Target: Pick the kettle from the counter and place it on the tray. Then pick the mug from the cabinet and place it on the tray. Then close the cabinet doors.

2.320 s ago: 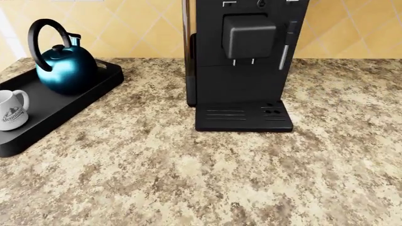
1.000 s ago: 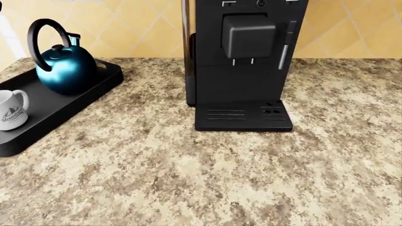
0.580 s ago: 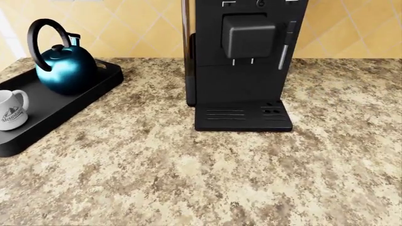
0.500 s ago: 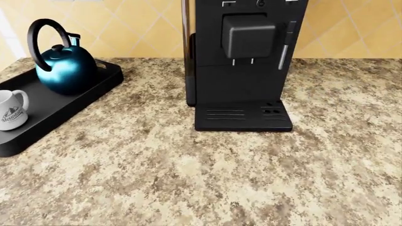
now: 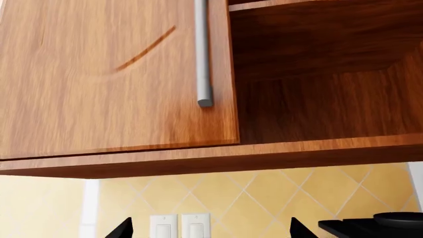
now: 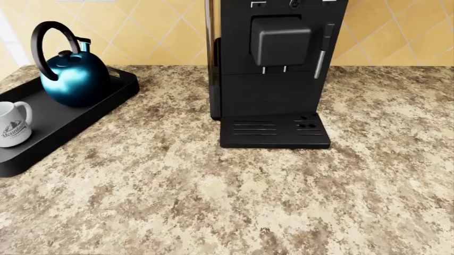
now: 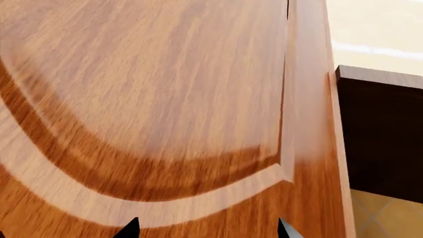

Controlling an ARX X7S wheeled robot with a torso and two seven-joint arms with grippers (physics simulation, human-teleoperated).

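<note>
So on the speckled beige-and-brown granite table [image 6: 234, 202], the round glossy teal kettle with the arched black handle [image 6: 73, 74] is sitting at the far end of the shallow matte black tray [image 6: 71, 125], and the small white mug with the grey mountain logo [image 6: 14, 125] is on the same tray closer to the front, a bit apart from the kettle, partly cut off by the picture's edge. The tall black coffee machine [image 6: 275, 69] stands near the middle of the table, well clear of the tray.

Left wrist cam looks up at the wooden cabinet door with a brushed metal bar handle [image 5: 119, 74]; the dark cabinet opening [image 5: 324, 79] next to it is uncovered. The left fingers [image 5: 122, 229] are spread apart, nothing between them.

Right wrist cam is right up against a wood-grain cabinet door panel [image 7: 145, 109], and the right fingers [image 7: 130, 227] are apart too, just tips showing.
</note>
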